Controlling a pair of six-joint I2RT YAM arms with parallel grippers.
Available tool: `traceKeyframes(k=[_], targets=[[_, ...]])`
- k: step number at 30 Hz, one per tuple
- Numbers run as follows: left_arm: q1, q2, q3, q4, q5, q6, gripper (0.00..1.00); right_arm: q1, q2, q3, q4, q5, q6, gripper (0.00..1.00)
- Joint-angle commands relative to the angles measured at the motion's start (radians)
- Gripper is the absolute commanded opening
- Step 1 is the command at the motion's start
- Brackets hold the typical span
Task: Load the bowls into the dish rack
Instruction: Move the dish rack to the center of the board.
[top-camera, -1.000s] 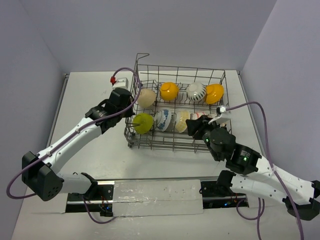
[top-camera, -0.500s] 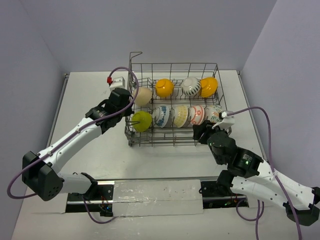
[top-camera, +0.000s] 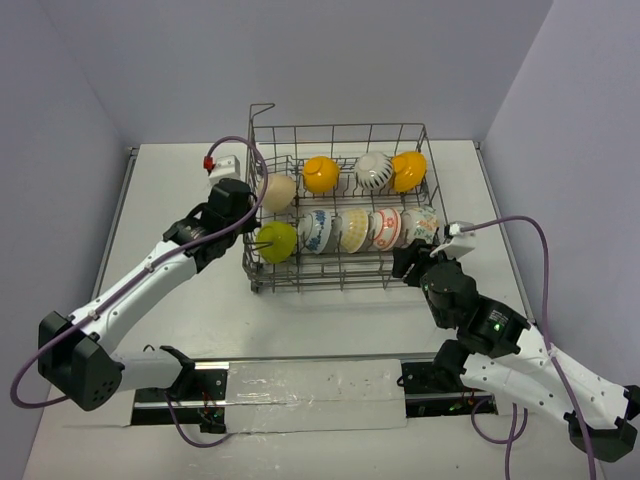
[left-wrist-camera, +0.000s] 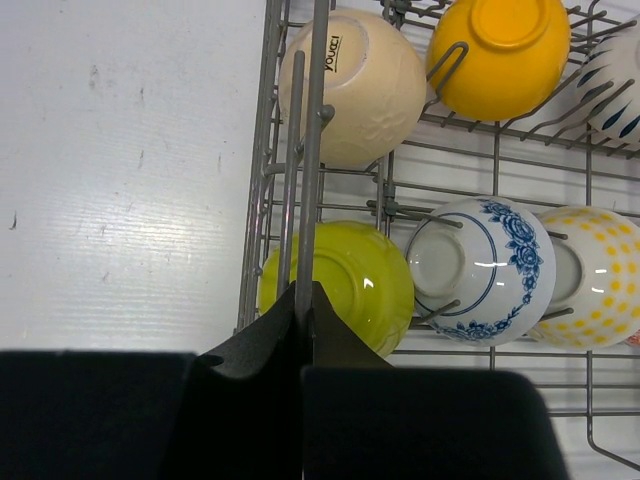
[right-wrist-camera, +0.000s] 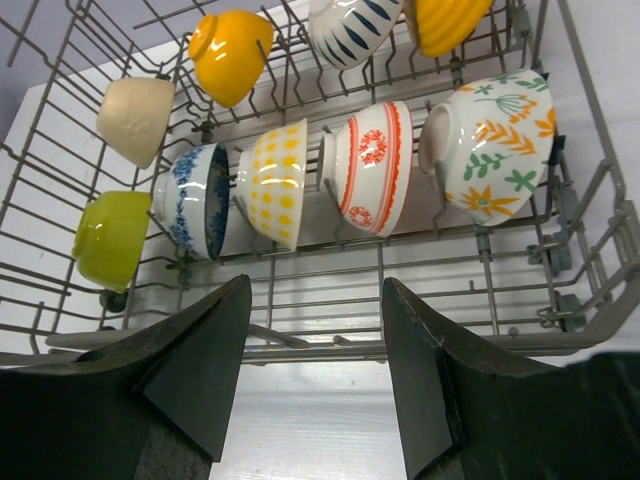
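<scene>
- The left jaws are shut tight on a thin wire in the left wall of the dish rack (left-wrist-camera: 317, 100). The wire runs straight out from between the two tips.
- Right in front of those tips, a little to their right, the lime green bowl (left-wrist-camera: 345, 275) lies on its side inside the rack.
- Farther ahead of the left jaws is the tan bowl (left-wrist-camera: 355, 85). An orange-yellow bowl (left-wrist-camera: 505, 55) is to its right.
- To the right of the green bowl is the blue-patterned bowl (left-wrist-camera: 480, 265). Next to that is a white bowl with yellow dots (left-wrist-camera: 595, 275).
- The white worktop (left-wrist-camera: 120, 150) lies to the left of the left jaws, outside the rack.
- The right jaws are wide open and hold nothing. They are outside the rack, close to its near wall.
- Straight ahead of the gap in the right jaws, the dotted bowl and the red-and-white bowl (right-wrist-camera: 375, 165) stand on edge between the tines.
- Ahead and to the right of them is a white bowl with orange and green flowers (right-wrist-camera: 495, 140).
- Far ahead of the right jaws, in the back row, are the white striped bowl (right-wrist-camera: 350, 25) and a second orange-yellow bowl (right-wrist-camera: 445, 20).
- All nine bowls are in the rack, four in the back row and five in the front row.
</scene>
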Motion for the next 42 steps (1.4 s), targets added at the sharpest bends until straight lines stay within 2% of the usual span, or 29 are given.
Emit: traceKeyframes(k=[1, 17, 22, 42], targets=[[0.117, 0.055, -0.107, -0.361, -0.236, 0.005, 0.00, -0.015, 0.013, 0.013, 0.007, 0.004, -0.037, 0.64], [0.154, 0.136, -0.077, -0.327, -0.248, 0.102, 0.00, -0.040, 0.025, 0.006, 0.015, -0.016, -0.055, 0.66], [0.154, 0.140, -0.046, -0.340, -0.320, 0.161, 0.00, -0.054, 0.036, 0.008, 0.022, -0.021, -0.063, 0.66], [0.154, 0.071, -0.098, -0.240, -0.022, 0.345, 0.00, -0.124, 0.051, -0.007, 0.068, -0.090, -0.086, 0.67]])
